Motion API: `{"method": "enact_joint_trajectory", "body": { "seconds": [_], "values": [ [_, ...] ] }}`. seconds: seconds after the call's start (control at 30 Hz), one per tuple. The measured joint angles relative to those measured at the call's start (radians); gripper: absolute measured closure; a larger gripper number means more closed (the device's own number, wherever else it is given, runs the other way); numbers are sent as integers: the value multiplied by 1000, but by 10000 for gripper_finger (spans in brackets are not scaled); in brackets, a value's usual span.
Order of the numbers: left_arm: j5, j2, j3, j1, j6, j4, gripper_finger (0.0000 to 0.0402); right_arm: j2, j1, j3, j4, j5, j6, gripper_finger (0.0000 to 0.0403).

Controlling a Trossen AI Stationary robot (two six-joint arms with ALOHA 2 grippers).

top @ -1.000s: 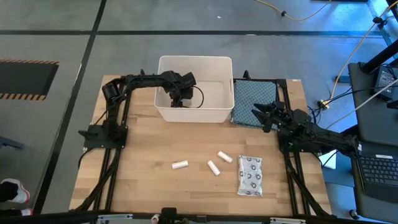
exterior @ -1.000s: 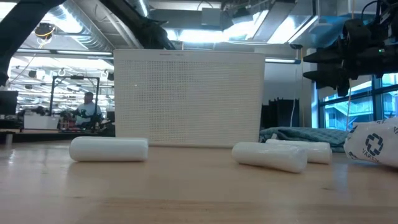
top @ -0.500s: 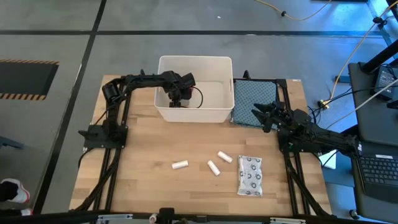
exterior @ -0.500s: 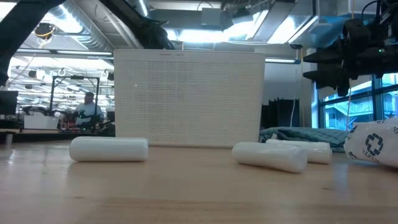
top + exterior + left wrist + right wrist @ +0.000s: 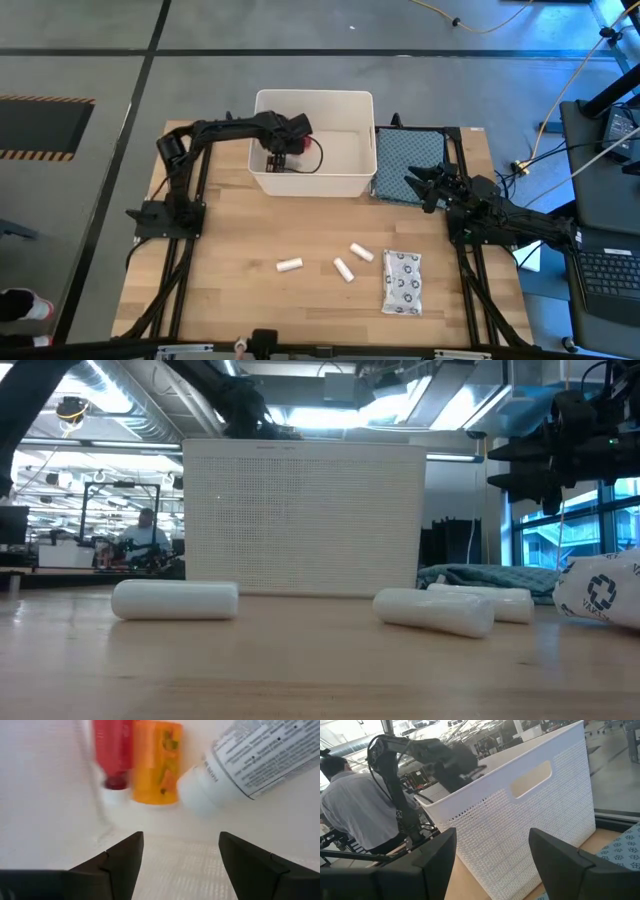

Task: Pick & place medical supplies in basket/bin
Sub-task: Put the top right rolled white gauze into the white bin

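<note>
The left hand (image 5: 280, 160) hangs inside the white bin (image 5: 350, 183) at the bench's far edge, fingers apart and empty. Just ahead of it on the bin floor lie a red bottle (image 5: 114, 750), an amber vial (image 5: 156, 762) and a white pill bottle (image 5: 250, 762), close together.

Three short white cylinders (image 5: 289, 265) and a printed pouch (image 5: 402, 282) lie near the bench's front edge.

The right hand (image 5: 415, 186) waits with fingers apart over the patterned cloth (image 5: 410, 150), beside the bin.

Three short white cylinders (image 5: 289, 265) (image 5: 343, 269) (image 5: 361, 253), one printed pouch (image 5: 402, 282), one tub (image 5: 314, 100), one cloth (image 5: 410, 152), two arms.
</note>
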State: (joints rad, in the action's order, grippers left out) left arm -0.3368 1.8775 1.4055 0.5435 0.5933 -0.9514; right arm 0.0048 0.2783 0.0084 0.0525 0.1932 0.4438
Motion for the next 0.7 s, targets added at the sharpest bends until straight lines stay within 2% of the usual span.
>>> {"method": "enact_joint_trajectory", "body": {
  "seconds": [0.27,0.5,0.6,0.7],
  "values": [
    [-1,-124,72,-20,-23,-3,149,0,0,0,0,0,-4,152],
    [25,-264,232,-70,-151,2,149,0,0,0,0,-1,-1,152],
    [161,-336,296,-100,-267,5,149,0,0,0,0,-1,-1,152],
    [402,-409,331,-128,-390,14,149,0,0,0,0,-1,-3,152]
  ]
}}
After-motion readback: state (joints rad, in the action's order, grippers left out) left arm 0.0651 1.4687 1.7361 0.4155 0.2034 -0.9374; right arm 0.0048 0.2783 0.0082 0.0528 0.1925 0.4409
